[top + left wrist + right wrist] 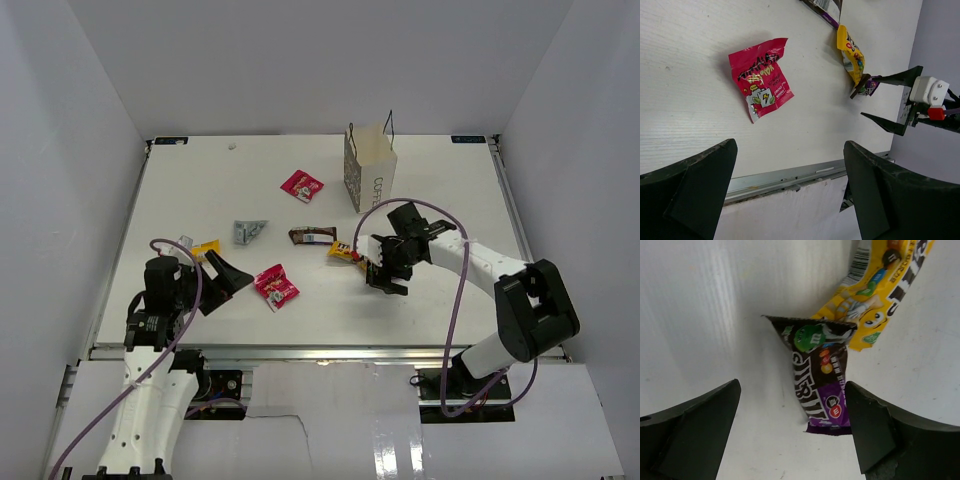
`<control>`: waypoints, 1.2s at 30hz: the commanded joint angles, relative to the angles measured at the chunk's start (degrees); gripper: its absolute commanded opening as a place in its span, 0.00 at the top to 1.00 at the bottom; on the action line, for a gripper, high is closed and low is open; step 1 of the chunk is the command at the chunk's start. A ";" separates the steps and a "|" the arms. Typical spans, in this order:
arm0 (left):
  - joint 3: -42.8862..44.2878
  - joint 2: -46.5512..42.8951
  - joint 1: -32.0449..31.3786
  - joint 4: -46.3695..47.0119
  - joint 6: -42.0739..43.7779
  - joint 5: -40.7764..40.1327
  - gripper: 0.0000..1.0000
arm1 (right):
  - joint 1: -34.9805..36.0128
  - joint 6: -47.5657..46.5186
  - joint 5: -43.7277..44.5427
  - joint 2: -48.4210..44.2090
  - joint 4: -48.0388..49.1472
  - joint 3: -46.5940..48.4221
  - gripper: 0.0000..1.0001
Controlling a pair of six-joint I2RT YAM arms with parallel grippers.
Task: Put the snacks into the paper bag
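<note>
The left gripper (790,144) hangs well above the table's near left part with its fingers spread apart and nothing between them. Just ahead of it lies a pink-red packet (760,77), flat on the white table (450,300). Further back are a silver-grey packet (249,231) and a second pink-red packet (301,185). A dark brown bar (312,236) lies near the middle.

To the right of the bar, a yellow M&M's packet (880,285) lies with one end touching the upper corner of a dark purple M&M's packet (820,390). The right gripper (792,385) is poised over the purple packet, its fingers wide apart on either side and not gripping it.

The white paper bag (370,170) stands upright behind and slightly left of this gripper, near but apart. All seven snacks are on the table, so the bagging looks barely begun.

The step in hand appears to be the grasp of the purple packet. The next move calls for lowering and closing on that packet alone. The fingers must stay clear of the yellow one at its corner. The packet then has to be lifted above the bag's rim and dropped through its narrow opening.
</note>
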 commanded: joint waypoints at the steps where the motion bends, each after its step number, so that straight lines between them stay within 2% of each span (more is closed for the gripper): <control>1: 1.01 1.39 0.25 1.26 0.78 0.81 0.02 | 2.26 5.28 8.13 2.02 12.51 -1.73 0.10; 7: -0.13 0.17 0.34 1.44 0.08 1.07 0.02 | 2.44 7.48 7.79 6.77 16.30 -1.29 0.00; 8: -0.22 -0.01 0.34 1.44 -0.01 1.07 0.02 | 2.44 7.57 7.43 7.21 15.95 -0.59 0.07; 10: -0.48 -0.45 0.25 1.18 -0.01 1.16 0.02 | 2.44 8.45 6.21 8.18 15.52 0.11 0.14; 11: -0.48 -0.62 0.34 1.00 -0.01 1.16 0.02 | 2.36 8.80 5.76 8.35 14.64 0.29 0.21; 13: -0.57 -1.06 0.34 0.56 -0.10 1.07 0.02 | 2.35 8.71 4.10 7.92 13.76 0.38 0.30; 14: -0.75 -1.33 0.34 0.39 -0.18 0.98 0.02 | 2.27 8.37 2.87 7.39 12.45 0.12 0.41; 16: -0.92 -1.94 0.34 0.12 -0.36 0.81 0.02 | 2.27 7.75 1.38 6.77 10.51 0.03 0.52; 17: -0.92 -2.12 0.34 0.21 -0.45 0.89 0.02 | 2.18 6.62 0.32 6.34 9.63 -0.06 0.63; 20: -1.19 -2.38 0.25 0.12 -0.54 0.89 0.02 | 2.09 3.46 -4.42 2.57 4.36 -0.15 0.75; 24: -0.84 -1.59 0.34 0.82 -0.36 0.98 0.02 | 1.65 0.54 -13.11 -3.41 -2.84 2.65 0.82; 28: -0.22 0.16 0.34 2.23 -0.27 1.60 0.02 | 1.04 2.64 -17.96 -5.80 -4.97 13.19 0.86; 30: 0.04 1.13 0.34 2.93 -0.36 1.77 0.02 | 0.25 5.71 -18.32 -3.96 -4.27 22.32 0.92; 33: 0.22 1.40 0.34 3.11 -0.45 1.86 0.02 | -1.24 20.70 -15.70 1.83 2.39 35.85 0.92; 36: 0.31 0.52 0.34 3.11 -0.53 1.95 0.02 | -3.61 30.74 -10.79 8.77 8.02 47.87 0.92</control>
